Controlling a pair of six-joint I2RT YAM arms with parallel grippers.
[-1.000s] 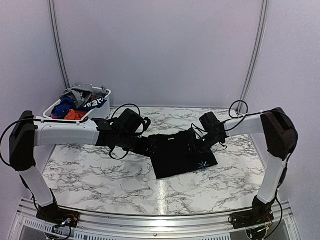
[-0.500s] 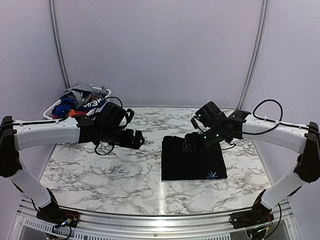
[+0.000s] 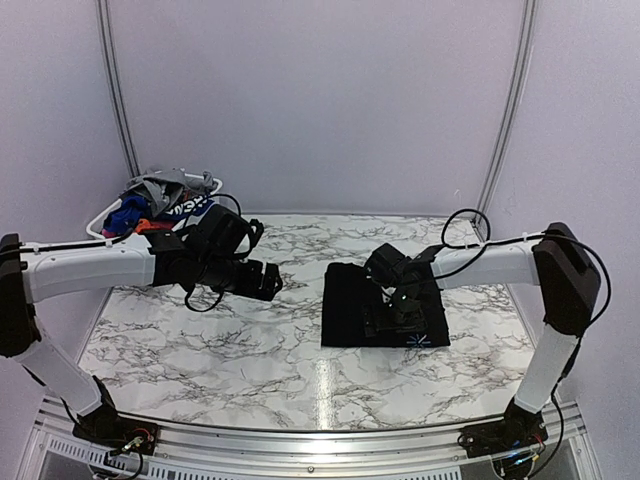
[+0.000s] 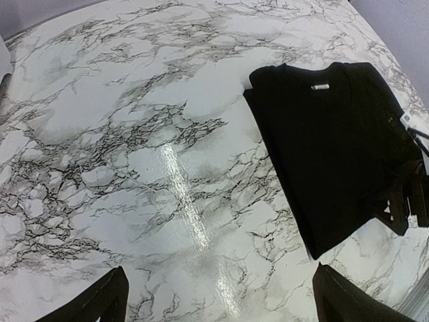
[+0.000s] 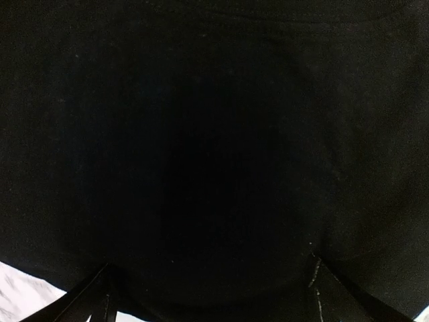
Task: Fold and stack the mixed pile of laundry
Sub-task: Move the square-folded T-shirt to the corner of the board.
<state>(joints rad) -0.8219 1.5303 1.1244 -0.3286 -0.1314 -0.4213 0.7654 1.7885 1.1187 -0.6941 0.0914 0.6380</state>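
A black garment (image 3: 346,300) lies folded into a flat rectangle on the marble table, right of centre, with a small pale star mark near its front right corner. My right gripper (image 3: 391,319) is low over its middle. In the right wrist view, black cloth (image 5: 214,134) fills the frame and the gripper (image 5: 214,303) stands open, fingers wide apart. My left gripper (image 3: 264,282) hovers open over bare marble left of the garment. The left wrist view shows that garment (image 4: 328,134) ahead to the right, nothing between the fingers (image 4: 94,305). The rest of the mixed laundry pile (image 3: 160,198) fills the basket.
The white plastic basket (image 3: 214,186) stands at the back left corner, behind the left arm. The table (image 3: 200,340) is white marble with a metal rail along the near edge. Grey walls close in on the back and sides.
The right gripper has opened and moved over the middle of the black garment, which now lies squared up further right. The left gripper drew back left, off the cloth.
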